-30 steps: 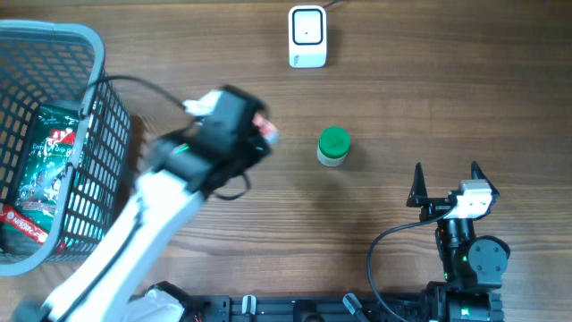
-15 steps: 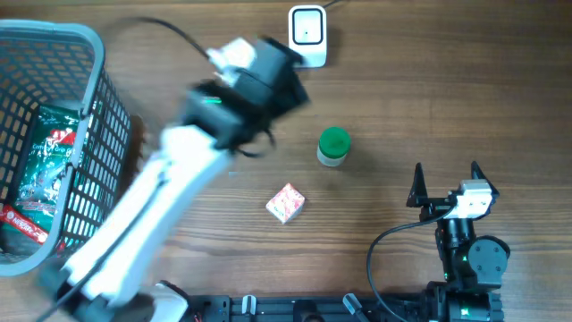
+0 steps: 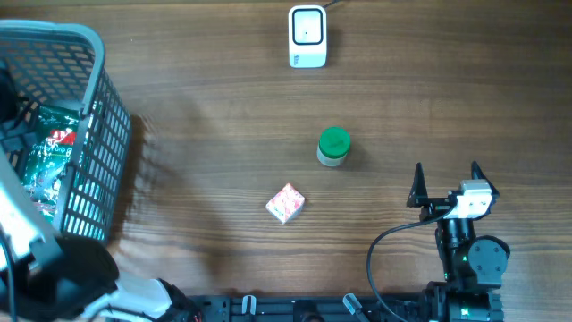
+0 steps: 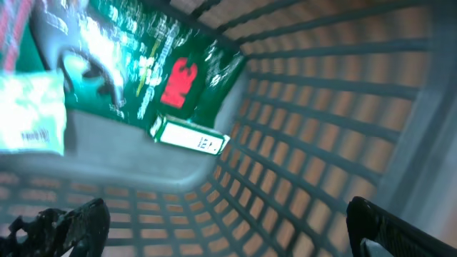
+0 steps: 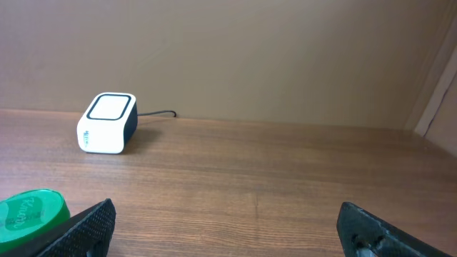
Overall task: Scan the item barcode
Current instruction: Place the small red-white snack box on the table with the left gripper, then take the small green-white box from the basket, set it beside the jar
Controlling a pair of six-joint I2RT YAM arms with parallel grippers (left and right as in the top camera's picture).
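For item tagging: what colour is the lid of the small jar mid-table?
The jar lid is green, clearest in the overhead view.

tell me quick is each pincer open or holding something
Left pincer: open, empty, facing into the grey plastic mesh basket.
Right pincer: open, empty.

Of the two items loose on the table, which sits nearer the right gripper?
The green-lidded jar, standing mid-table below the scanner. The small pink-and-white box lies farther left, away from the right gripper.
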